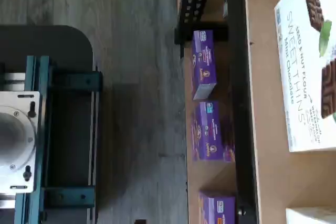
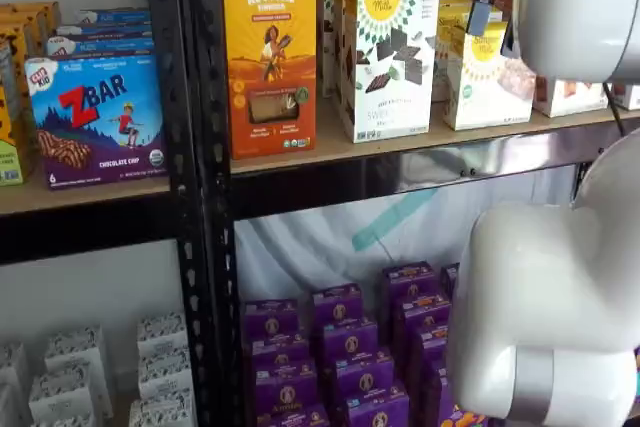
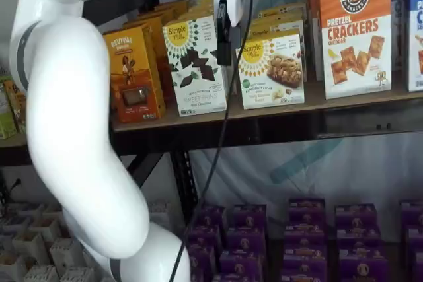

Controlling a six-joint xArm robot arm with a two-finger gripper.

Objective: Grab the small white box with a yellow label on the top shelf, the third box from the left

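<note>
The floor [image 1: 131, 103] was made of grey wood-look planks. The shelves stood on black metal posts full of little holes [image 2: 190, 197]. Behind the shelves hung a pale, crinkly white sheet with a teal stripe on it [image 3: 310, 163], seen in both shelf views. To one side, a plain white wall [image 2: 90, 297] showed under a tan board with a dark front edge [image 2: 90, 217]. The light was soft and even, and the shadows were faint.

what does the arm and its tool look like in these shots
The arm is glossy white with rounded, bulbous links and a grey band at a joint. The tool has a white body and black fingers, with a black cable hanging beside it.
</note>
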